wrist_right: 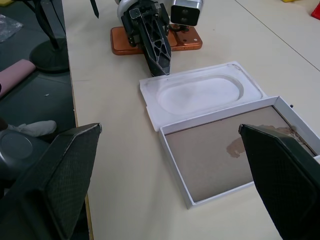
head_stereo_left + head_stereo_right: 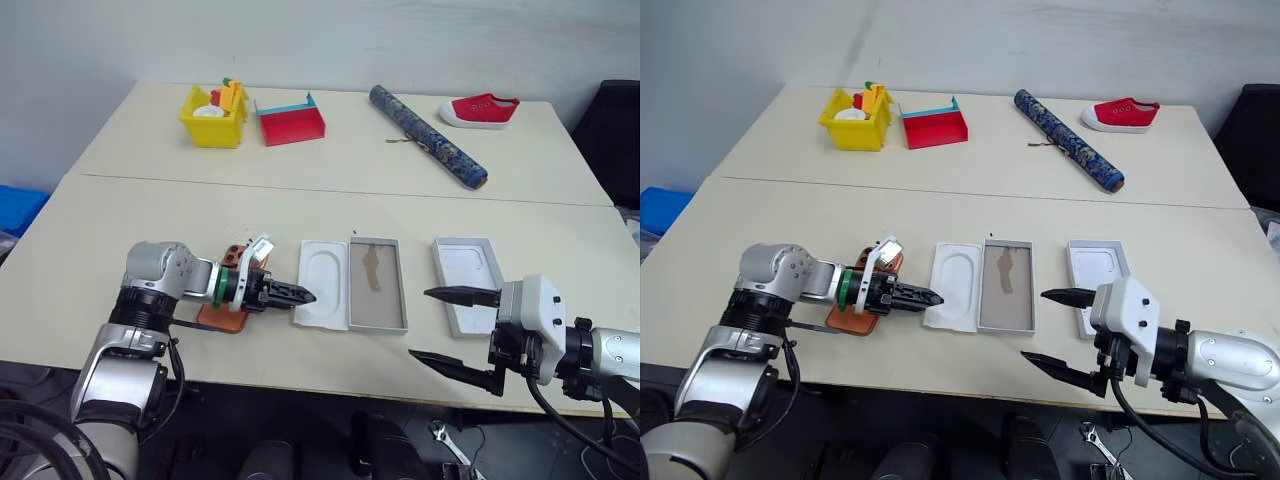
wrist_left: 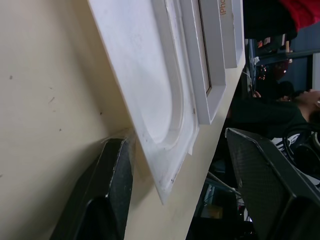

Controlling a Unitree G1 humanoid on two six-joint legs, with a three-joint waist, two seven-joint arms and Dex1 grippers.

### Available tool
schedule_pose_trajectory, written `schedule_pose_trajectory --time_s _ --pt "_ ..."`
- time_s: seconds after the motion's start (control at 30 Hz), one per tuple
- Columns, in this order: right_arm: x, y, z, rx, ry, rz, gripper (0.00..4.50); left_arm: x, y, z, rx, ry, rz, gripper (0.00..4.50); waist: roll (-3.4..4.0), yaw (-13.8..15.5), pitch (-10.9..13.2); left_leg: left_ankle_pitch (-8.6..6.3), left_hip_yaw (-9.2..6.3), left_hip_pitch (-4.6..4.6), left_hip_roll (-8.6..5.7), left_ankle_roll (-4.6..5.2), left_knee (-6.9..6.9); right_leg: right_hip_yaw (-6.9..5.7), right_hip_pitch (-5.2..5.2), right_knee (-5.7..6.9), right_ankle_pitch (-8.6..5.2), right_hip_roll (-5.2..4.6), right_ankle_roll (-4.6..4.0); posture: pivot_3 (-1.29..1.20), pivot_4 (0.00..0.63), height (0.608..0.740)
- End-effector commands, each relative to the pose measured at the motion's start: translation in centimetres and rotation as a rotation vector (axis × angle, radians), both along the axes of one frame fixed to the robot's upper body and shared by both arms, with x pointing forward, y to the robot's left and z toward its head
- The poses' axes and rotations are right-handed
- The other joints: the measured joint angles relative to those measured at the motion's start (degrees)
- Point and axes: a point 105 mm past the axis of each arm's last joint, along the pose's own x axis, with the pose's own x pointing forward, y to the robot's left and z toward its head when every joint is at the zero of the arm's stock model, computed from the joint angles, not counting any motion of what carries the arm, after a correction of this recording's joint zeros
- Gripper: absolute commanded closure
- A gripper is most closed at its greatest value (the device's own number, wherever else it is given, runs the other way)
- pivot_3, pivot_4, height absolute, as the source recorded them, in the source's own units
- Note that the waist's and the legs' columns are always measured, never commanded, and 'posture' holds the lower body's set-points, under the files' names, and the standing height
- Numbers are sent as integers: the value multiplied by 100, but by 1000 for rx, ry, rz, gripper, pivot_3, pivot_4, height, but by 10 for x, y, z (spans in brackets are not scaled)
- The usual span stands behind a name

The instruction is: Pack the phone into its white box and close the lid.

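The orange phone [image 2: 222, 318] lies flat near the table's front edge, mostly hidden under my left wrist. My left gripper [image 2: 305, 296] reaches over it, pointing right. Its fingers stand apart, open, with the near corner of the thin white plastic insert [image 2: 322, 285] between them. Against the insert's right side lies the white box [image 2: 385, 305], open side up, showing a grey-brown floor with a darker blotch. Further right the lid [image 2: 468, 270] rests with its white inside up. My right gripper [image 2: 420, 322] hovers wide open and empty just in front of the lid.
At the back of the table stand a yellow bin [image 2: 213, 115] of toys, a red tray [image 2: 291, 122], a rolled blue patterned tube [image 2: 427, 135] and a red shoe [image 2: 481, 109]. The table's front edge runs just below both grippers.
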Motion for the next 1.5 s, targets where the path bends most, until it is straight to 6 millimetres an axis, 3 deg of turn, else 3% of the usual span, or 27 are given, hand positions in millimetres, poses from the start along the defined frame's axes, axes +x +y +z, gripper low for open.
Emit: schedule_pose_trajectory --time_s 0.03,0.27,0.43,0.6,0.8,0.97,1.23,1.4,1.5 --pt "-2 3 9 6 -48 13 0 1 -2 -1 -9 9 16 2355 -1 1 0 0 0 0 0 0 0 0 0 0 0 0 0 0 150 740" --pt "-1 2 7 4 -47 6 0 2 -4 -2 -34 28 47 4474 0 -2 0 1 0 1 1 -1 0 0 0 1 0 0 1 0 150 740" --pt "0 2 5 -2 -42 7 0 1 -1 3 -59 40 63 4474 -1 -15 0 2 0 2 4 -7 0 0 -1 4 0 3 1 0 150 740" --pt "3 1 -3 -65 -44 33 0 1 17 18 -78 6 103 4474 -2 -30 1 2 0 2 5 -9 0 1 -2 5 0 5 1 0 150 740" --pt "16 4 -26 -168 -30 89 0 -13 48 46 -100 -76 89 4474 -11 -79 7 4 -1 2 8 -19 -1 1 -7 8 0 6 1 0 150 740" --pt "39 8 -50 -236 -11 99 0 -27 71 61 -105 -114 85 4474 -14 -83 9 4 -3 1 5 -18 -2 -1 -6 5 0 2 0 0 150 740" --pt "58 10 -78 -307 2 128 2587 -32 80 63 -103 -127 106 4500 -14 -42 11 4 -7 -6 3 -17 -1 -9 -8 0 -1 2 -1 0 150 740" --pt "58 12 -78 -303 -21 172 4338 -38 74 59 -110 -125 73 4500 -13 -59 13 4 -7 -7 4 -17 -2 -9 -9 1 -1 3 -1 0 150 740" --pt "49 17 -74 -298 -28 219 4485 -40 67 60 -122 -127 42 4500 -13 -67 13 4 -8 -6 5 -17 -1 -8 -9 3 -1 3 -1 0 150 740"
